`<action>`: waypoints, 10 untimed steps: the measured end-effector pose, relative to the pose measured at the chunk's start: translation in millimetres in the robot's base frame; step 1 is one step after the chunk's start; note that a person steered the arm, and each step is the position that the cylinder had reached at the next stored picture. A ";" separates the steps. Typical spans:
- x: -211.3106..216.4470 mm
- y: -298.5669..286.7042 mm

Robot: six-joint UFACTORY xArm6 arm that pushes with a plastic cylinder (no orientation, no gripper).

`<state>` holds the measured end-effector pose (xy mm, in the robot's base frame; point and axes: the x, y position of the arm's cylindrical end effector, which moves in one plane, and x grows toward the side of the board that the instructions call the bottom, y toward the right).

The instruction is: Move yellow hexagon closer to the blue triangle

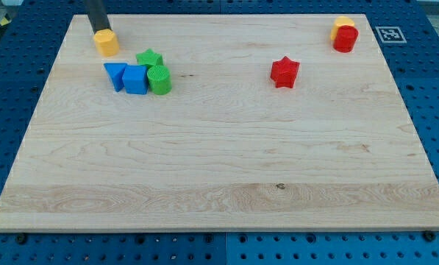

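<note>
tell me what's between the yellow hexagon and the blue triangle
Nothing: the camera view shows only a short bare strip of board between the yellow hexagon and the blue triangle. My tip touches the hexagon's top side.

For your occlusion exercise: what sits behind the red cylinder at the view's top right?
Behind the red cylinder a yellow block peeks out. Only its top shows; the lower part and its shape are covered by the cylinder.

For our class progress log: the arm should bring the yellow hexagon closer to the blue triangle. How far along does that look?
Done: the yellow hexagon already lies near the blue triangle, just toward the view's top, with a small gap between them. In hand: my tip sits at the hexagon's top edge, placed to push it downward. Left: closing that gap.
</note>
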<state>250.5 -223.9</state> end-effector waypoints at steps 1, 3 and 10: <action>4.9 0.0; 16.5 4.3; 50.7 11.0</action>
<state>301.2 -212.8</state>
